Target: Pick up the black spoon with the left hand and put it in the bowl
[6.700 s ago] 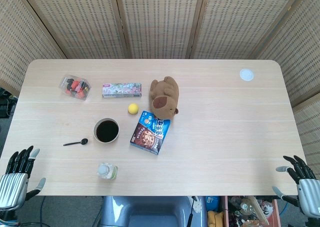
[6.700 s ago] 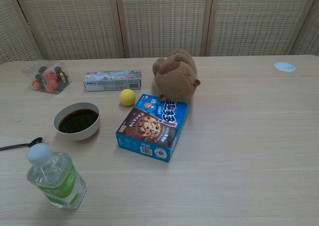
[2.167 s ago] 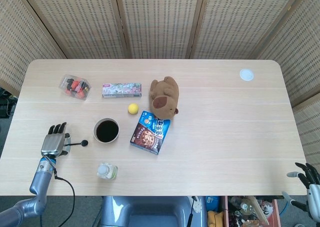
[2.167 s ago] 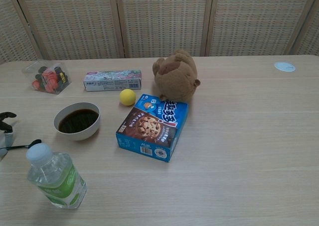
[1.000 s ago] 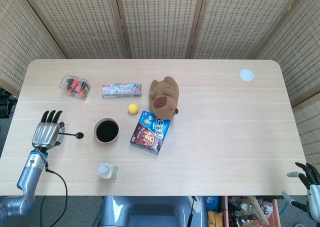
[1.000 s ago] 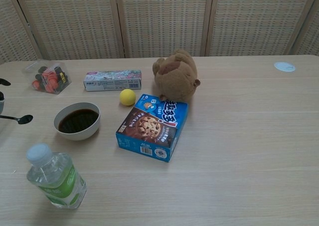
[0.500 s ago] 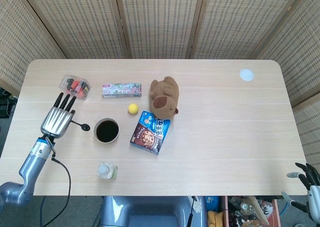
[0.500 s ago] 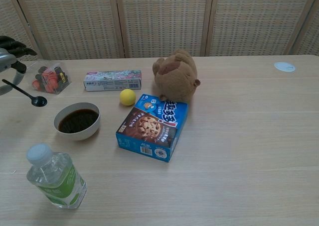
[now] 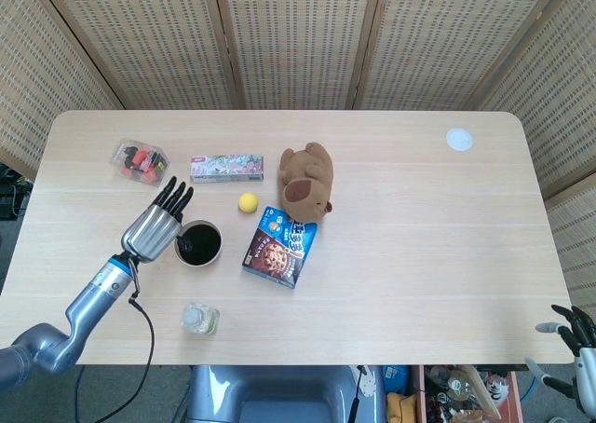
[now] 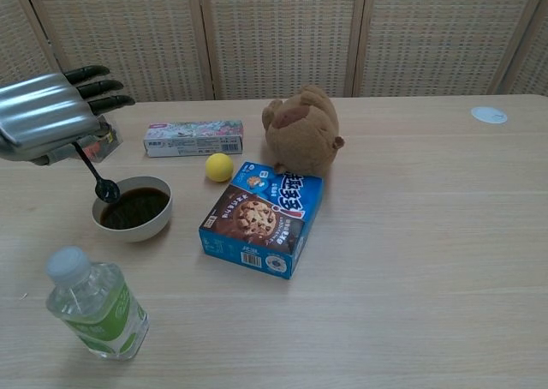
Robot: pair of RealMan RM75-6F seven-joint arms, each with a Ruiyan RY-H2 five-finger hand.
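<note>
Black spoon [image 10: 96, 176] hangs tilted — head above the white bowl's [image 10: 159, 220] rim.

Wooden table [image 9: 419, 255], bowl [image 9: 198, 243], bottle [image 9: 199, 320], cookie box [image 9: 279, 247], plush toy [image 9: 308, 181], yellow ball

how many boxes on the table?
2. The cookie box lies right of the bowl, in front of the plush toy; the long thin box lies behind the bowl. None looks hidden.

Your left hand [image 10: 47, 115] is holding the spoon [image 10: 96, 176] tilted over the bowl's [image 10: 152, 227] left rim; the water bottle [image 10: 94, 310] is sitting in front of the bowl, the cookie box [image 10: 263, 217] to its right.
</note>
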